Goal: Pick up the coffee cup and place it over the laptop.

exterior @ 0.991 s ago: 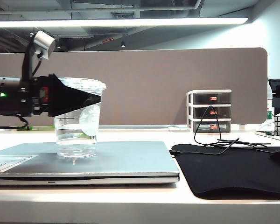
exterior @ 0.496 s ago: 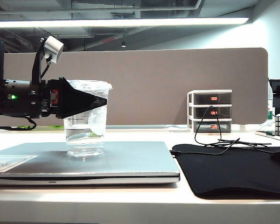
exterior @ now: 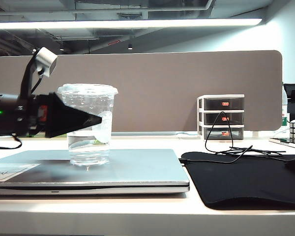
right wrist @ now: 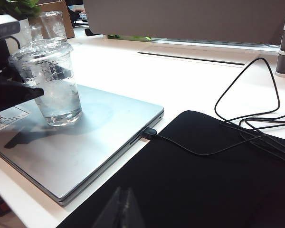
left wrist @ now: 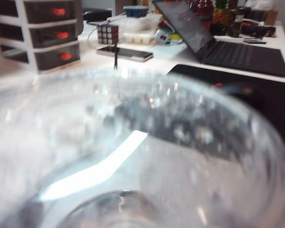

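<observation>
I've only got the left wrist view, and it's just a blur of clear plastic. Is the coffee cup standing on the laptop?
Observer: Yes. The exterior view shows the coffee cup upright on the closed laptop.
Operator: Where is the left gripper?
Observer: The left gripper is level and open, its near finger alongside the cup at about mid-height.
Operator: And the right gripper?
Observer: Only the tip of the right gripper shows in its wrist view, over the black mat and away from the cup. It is closed and empty.
</observation>
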